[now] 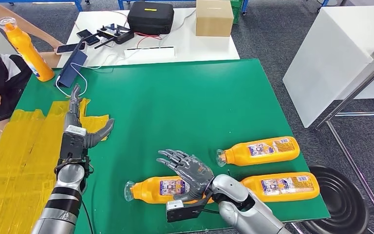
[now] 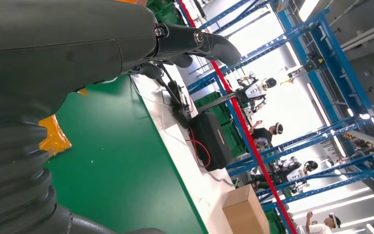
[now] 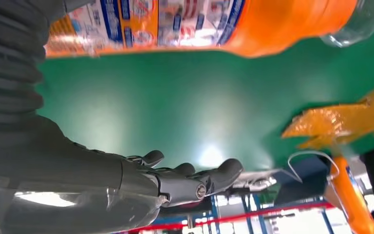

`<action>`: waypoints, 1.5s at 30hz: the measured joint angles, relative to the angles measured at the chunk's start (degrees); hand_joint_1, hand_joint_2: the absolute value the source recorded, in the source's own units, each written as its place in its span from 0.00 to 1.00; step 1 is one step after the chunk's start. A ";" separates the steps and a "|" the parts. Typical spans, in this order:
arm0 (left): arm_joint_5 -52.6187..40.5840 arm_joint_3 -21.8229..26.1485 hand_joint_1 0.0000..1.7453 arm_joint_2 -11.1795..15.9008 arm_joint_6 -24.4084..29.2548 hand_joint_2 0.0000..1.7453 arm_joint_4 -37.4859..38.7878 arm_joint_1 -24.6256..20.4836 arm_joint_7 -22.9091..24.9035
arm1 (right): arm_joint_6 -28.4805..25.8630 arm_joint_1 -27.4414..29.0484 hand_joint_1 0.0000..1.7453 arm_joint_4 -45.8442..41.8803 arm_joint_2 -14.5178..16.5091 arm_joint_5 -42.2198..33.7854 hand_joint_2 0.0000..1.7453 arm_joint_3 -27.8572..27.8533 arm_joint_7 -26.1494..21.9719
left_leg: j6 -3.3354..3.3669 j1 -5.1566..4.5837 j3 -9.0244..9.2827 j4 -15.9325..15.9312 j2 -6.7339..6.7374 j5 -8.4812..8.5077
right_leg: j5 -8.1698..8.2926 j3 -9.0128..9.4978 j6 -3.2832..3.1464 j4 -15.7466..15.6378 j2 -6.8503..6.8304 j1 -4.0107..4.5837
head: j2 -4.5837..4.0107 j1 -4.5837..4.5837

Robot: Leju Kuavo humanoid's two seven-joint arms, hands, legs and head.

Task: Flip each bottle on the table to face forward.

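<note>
Presently: both hands empty, three bottles lying flat

Right hand (image 1: 187, 168) fingers spread, hovering over the front bottle (image 1: 158, 189), cap leftward. Two more bottles (image 1: 260, 151) (image 1: 282, 186) lie lengthwise near the green table's (image 1: 185, 107) front-right corner. Left hand (image 1: 80, 129) splayed over yellow tape (image 1: 24, 151). A fourth bottle (image 1: 27, 48) stands upright at the rear-left corner.

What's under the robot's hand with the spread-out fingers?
Under the right hand lies an orange bottle on its side on the green table. The hand covers the bottle's far end, so that part can't be seen.

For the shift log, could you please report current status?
Both hands open: left hand, right hand above nearest bottle. Three bottles lying. Nothing blocking.
</note>
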 joint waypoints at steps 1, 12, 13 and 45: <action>0.10 -0.01 0.00 -0.02 0.02 1.00 0.13 -0.07 0.00 | 0.02 -0.37 0.00 0.79 0.01 0.03 1.00 0.42 0.27 | 0.00 0.00 0.00 0.00 0.00 0.00 | 0.00 0.00 0.00 0.00 0.00 0.00 | 0.01 -0.01; 1.11 -0.63 0.00 -0.32 0.51 1.00 0.97 -0.31 0.00 | 0.23 -4.05 0.00 8.55 0.67 1.23 1.00 4.22 4.34 | 0.00 0.00 0.03 0.00 0.02 0.00 | 0.00 0.01 0.00 0.00 0.01 0.00 | -0.01 -0.02; 1.15 -0.69 0.00 -0.32 0.54 1.00 0.98 -0.31 0.00 | 0.16 -4.52 0.00 9.35 0.81 1.66 1.00 4.57 4.85 | 0.00 0.00 0.04 0.00 0.02 0.00 | 0.00 0.02 0.00 0.00 0.01 0.00 | -0.01 -0.01; 1.09 -3.24 0.00 -0.63 1.08 1.00 2.34 -1.29 0.84 | 0.76 -13.21 0.61 28.80 6.94 -1.62 1.00 4.71 9.77 | 0.01 0.00 0.95 -0.01 0.23 0.00 | 0.03 0.81 0.00 -0.05 0.07 0.00 | -0.01 -0.01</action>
